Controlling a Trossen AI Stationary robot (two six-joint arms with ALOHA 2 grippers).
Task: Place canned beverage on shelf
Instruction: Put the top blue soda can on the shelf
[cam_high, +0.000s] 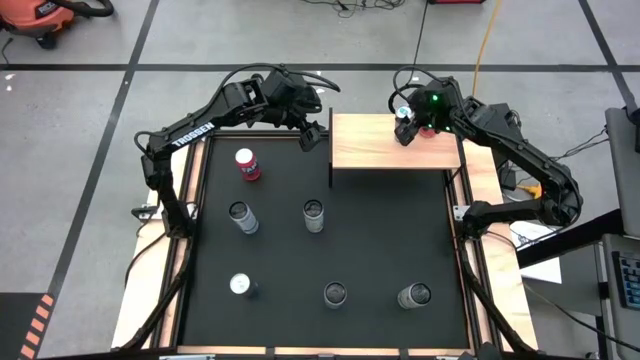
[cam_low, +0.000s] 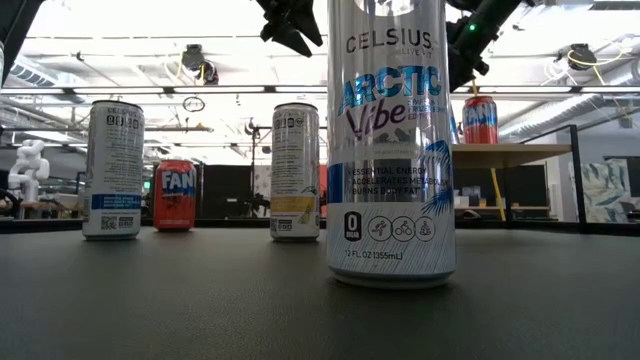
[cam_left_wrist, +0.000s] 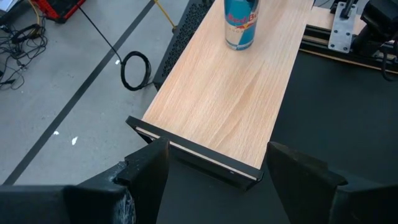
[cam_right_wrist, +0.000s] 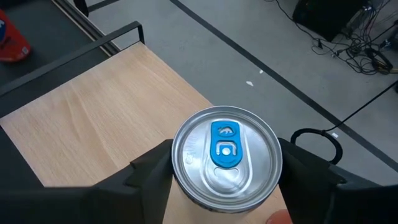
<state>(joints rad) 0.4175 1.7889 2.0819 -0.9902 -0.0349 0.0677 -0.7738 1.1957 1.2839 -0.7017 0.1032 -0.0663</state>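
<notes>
The right claw (cam_high: 404, 128) is over the back right part of the shelf (cam_high: 380, 150), its two dark fingers (cam_right_wrist: 146, 171) on either side of an upright can (cam_right_wrist: 226, 154) with a silver lid and a blue tab. The can stands on the light wood top near the shelf's rear edge; the fingers sit close against its sides, but whether they press on it cannot be told. In the low view another can (cam_low: 480, 117) shows red and blue on the raised board, with the claw above it.

The left claw (cam_high: 318, 128) hangs just off the shelf's left end, its fingers (cam_left_wrist: 149, 165) spread wide and holding nothing; its wrist view looks along the length of the board to the can (cam_left_wrist: 240, 23) at the far end.

Two cans are on the shelf. Six more stand on the black tabletop (cam_high: 390, 240): a red can (cam_high: 247, 164) nearest the left claw, two silver-topped cans in the middle row (cam_high: 242, 216) (cam_high: 314, 214), and three in the front row (cam_high: 240, 286) (cam_high: 335, 294) (cam_high: 414, 295). From table height a tall white Celsius can (cam_low: 391, 150) is closest, with two other white cans (cam_low: 112, 170) (cam_low: 295, 172) and the red Fanta can (cam_low: 176, 195) behind.
</notes>
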